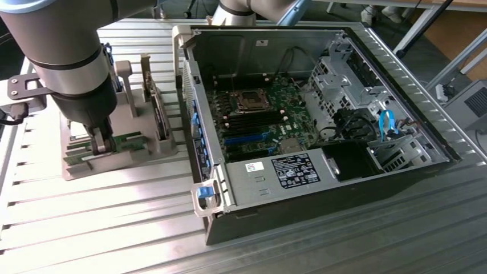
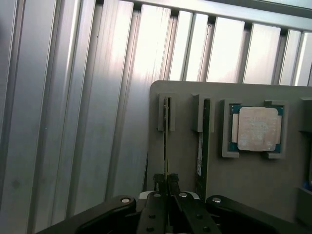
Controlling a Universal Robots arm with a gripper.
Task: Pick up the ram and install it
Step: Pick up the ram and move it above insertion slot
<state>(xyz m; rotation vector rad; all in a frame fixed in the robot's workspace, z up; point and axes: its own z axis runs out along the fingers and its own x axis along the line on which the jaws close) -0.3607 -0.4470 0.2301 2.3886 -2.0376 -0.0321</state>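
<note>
ram [image 2: 166,146]: thin green stick standing on edge in a slot of the grey holder, seen edge-on in the wrist view, one end sitting in a grey guide
ram place: in the holder on the table, outside the computer case, at 9 o'clock from the case in the exterior view
gripper [image 2: 166,181]: black, straight over the ram, at the middle of the stick
jaws: pressed in from both sides, pinching the ram's thin edge
arm [image 1: 72,63]: grey, pointing down at the holder, at 9 o'clock in the exterior view
holder [image 2: 253,195]: flat grey tray with upright guides and a square pocket
second stick [image 2: 205,126]: green with a pale label, on edge in the next slot, parallel to the ram and just beside it, not touching
processor chip [image 2: 256,127]: square, silver, lying flat in the pocket, beyond the second stick from the ram
table [image 1: 114,228]: ribbed metal slats under the holder and case
computer case [image 1: 266,48]: lying on its side, open, at centre of the exterior view
motherboard [image 1: 285,100]: flat inside the case
slots [image 1: 247,130]: long black and blue ones on the motherboard, well apart from the ram
power supply [image 1: 289,171]: grey box with labels, at 6 o'clock from the motherboard
</note>
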